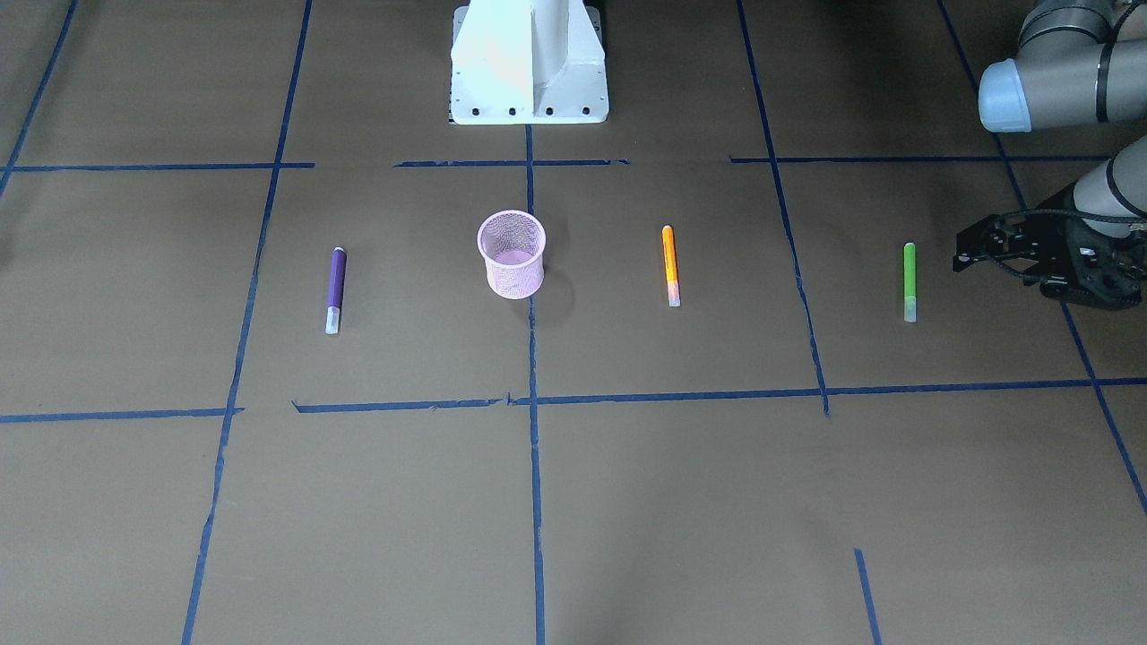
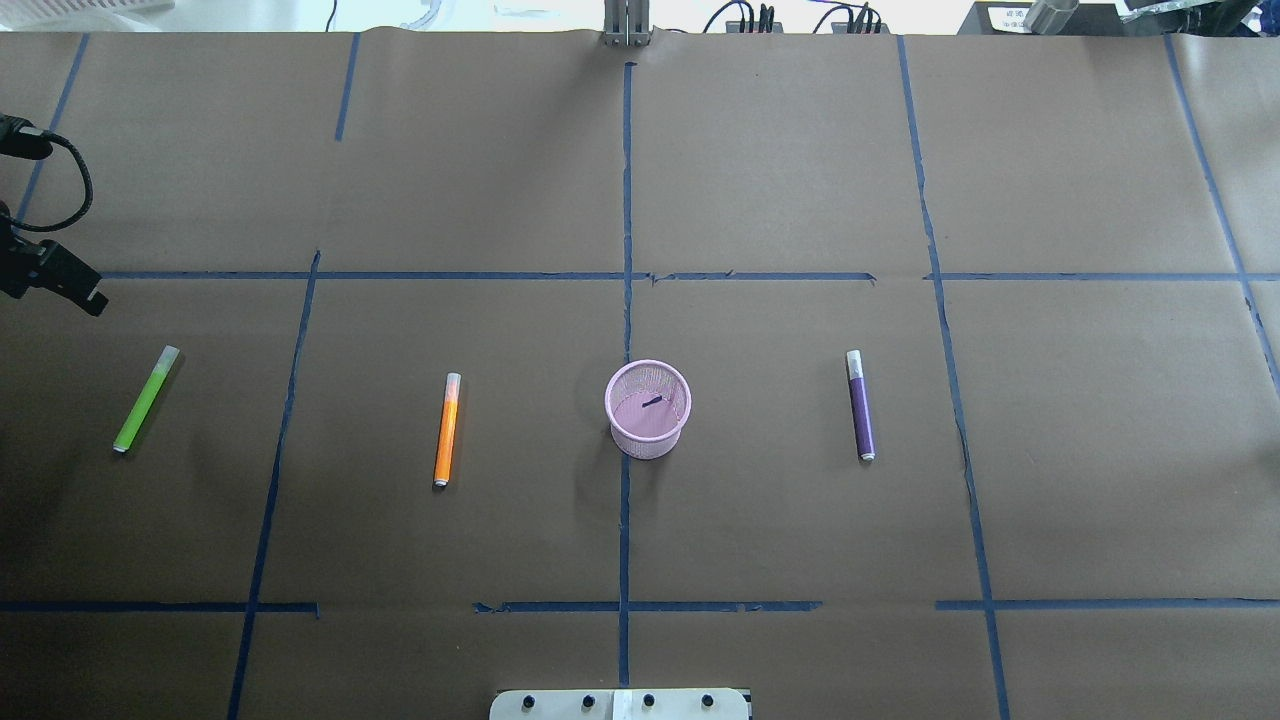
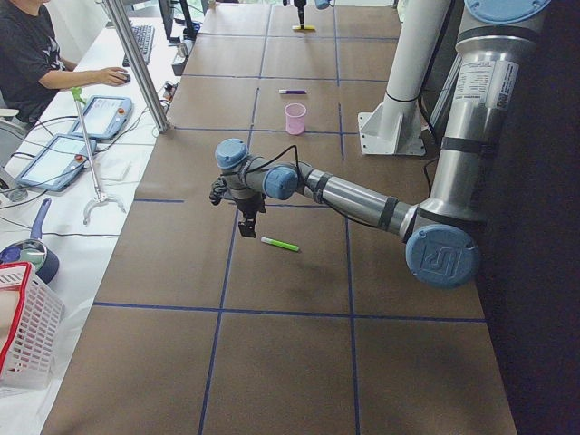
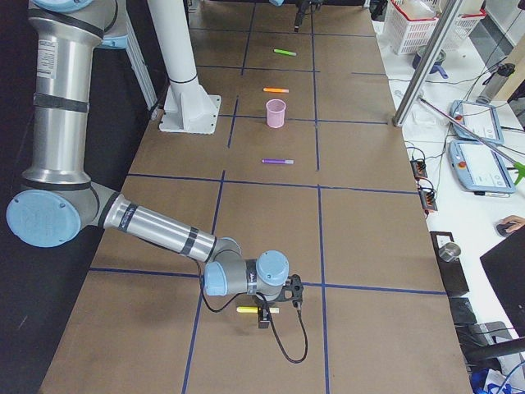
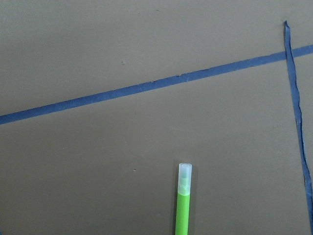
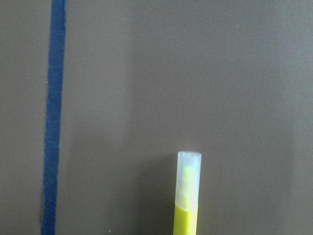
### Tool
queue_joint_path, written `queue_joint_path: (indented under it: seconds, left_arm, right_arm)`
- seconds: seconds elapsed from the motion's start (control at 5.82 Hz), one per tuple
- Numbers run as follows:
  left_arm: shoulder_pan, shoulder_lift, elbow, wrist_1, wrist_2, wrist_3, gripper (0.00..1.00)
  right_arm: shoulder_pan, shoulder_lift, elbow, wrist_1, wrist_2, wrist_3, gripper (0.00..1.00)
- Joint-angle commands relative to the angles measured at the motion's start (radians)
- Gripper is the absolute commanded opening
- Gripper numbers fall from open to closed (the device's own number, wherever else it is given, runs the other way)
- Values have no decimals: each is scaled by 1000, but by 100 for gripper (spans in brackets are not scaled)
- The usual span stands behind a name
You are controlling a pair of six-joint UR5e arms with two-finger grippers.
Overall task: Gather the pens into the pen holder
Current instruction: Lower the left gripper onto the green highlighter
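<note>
Just beside left gripper [image 1: 972, 246] tips: green pen [image 1: 909, 281], lying flat, not gripped. Step, my read: approach for first pick. Next move: centre jaws across barrel, descend, close. Left jaw gap: cannot tell. Right gripper [image 4: 264, 316] low over yellow pen [image 6: 187, 200], well apart from holder; jaw state cannot tell. Pen holder [image 1: 515, 278] upright, no pens inside. Orange pen [image 1: 669, 265] between left jaws and holder; purple pen [image 1: 335, 288] beyond holder.

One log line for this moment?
left gripper: near green pen, not holding | orange pen, purple pen: lying flat | pen holder: upright, no pens
</note>
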Motion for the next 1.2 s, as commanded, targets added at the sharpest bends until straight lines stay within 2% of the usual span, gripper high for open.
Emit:
queue_joint_path:
  seconds: [0.0, 0.34, 0.69, 1.03]
  left_arm:
    - [10, 0, 2, 0, 0, 0, 100]
    - [67, -6, 46, -39, 3, 0, 100]
    - [98, -11, 210, -262, 38, 5, 100]
    - [159, -28, 217, -308, 75, 3, 100]
  right_arm:
    - [-12, -1, -19, 36, 2, 12, 100]
    - [-12, -1, -37, 41, 0, 11, 100]
    - [-12, -1, -37, 42, 2, 11, 100]
    - [-12, -1, -37, 44, 2, 11, 100]
